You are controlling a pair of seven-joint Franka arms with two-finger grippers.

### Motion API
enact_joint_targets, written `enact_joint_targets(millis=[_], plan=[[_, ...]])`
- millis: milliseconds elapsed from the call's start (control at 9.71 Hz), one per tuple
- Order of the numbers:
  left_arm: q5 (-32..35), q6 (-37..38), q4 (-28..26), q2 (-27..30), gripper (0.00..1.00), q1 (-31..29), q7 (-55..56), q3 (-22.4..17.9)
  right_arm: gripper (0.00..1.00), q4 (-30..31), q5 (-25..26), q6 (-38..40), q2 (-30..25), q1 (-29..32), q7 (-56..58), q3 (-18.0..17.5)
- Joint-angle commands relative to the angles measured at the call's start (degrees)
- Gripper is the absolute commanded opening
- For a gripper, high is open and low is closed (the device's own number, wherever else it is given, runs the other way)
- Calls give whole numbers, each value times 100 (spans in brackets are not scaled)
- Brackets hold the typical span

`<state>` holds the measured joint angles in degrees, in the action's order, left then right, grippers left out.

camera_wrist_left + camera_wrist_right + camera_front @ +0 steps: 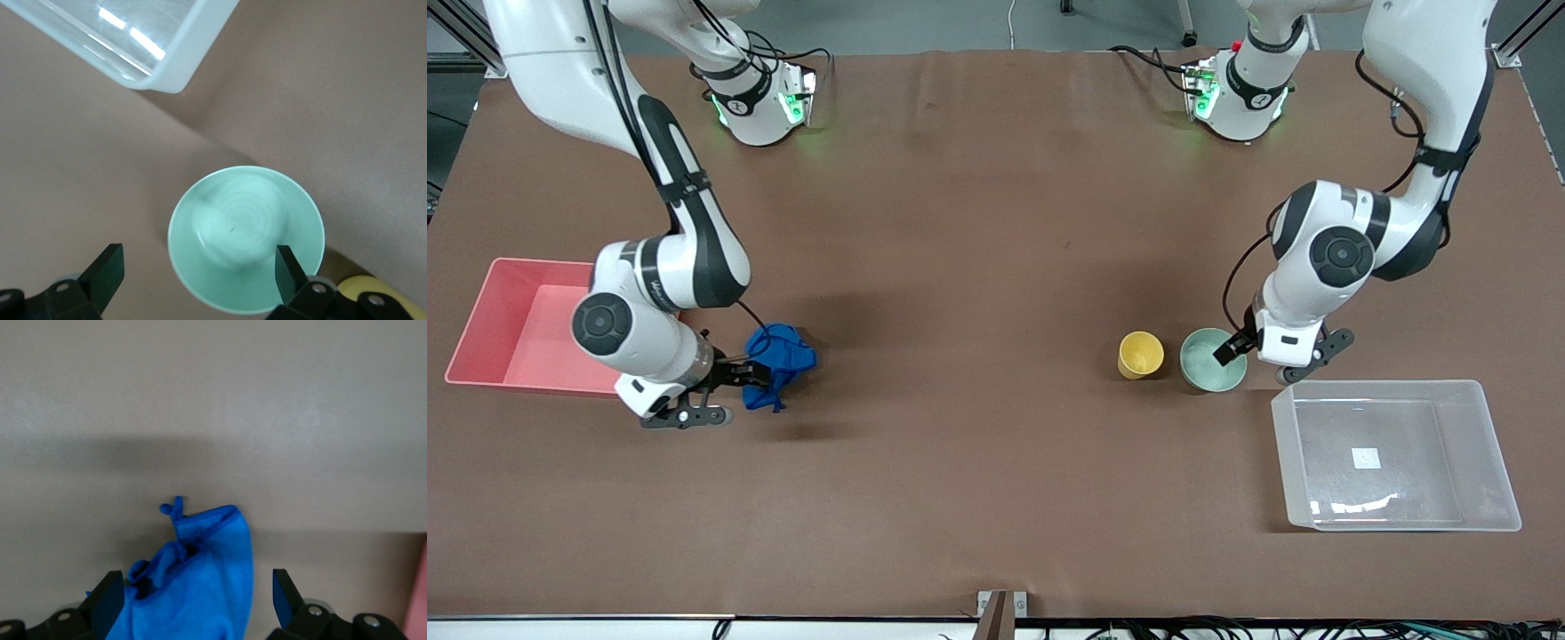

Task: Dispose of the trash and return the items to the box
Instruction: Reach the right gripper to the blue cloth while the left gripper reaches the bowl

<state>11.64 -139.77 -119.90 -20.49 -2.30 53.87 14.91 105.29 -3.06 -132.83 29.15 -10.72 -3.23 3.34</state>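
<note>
The blue wad of trash [779,359] lies on the table beside the pink bin. My right gripper [749,373] is open above it; in the right wrist view the wad [200,587] sits between the fingers of the gripper [197,603], below them. The mint-green bowl [1211,359] stands next to the yellow cup [1140,354]. My left gripper [1230,348] is open and well above the bowl. In the left wrist view the gripper [199,273] is above the bowl, with one finger overlapping it and the other off to its side. The clear box [1396,524] stands empty beside the bowl.
The pink bin [480,311] is at the right arm's end of the table, empty. A corner of the clear box [167,70] and the edge of the yellow cup [370,290] show in the left wrist view. A brown mat covers the table.
</note>
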Motion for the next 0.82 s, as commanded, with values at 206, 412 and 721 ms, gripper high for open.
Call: enact_joint_targets(millis=[206, 412, 721], plan=[[495, -410, -42, -569, 87, -156, 115, 21, 97, 808, -134, -824, 73, -193, -484, 18], [541, -411, -51, -623, 79, -210, 89, 21, 44, 897, -134, -771, 65, -308, -626, 18], [541, -411, -51, -720, 37, -244, 97, 30, 1, 967, -134, -394, 4, -308, -626, 18]])
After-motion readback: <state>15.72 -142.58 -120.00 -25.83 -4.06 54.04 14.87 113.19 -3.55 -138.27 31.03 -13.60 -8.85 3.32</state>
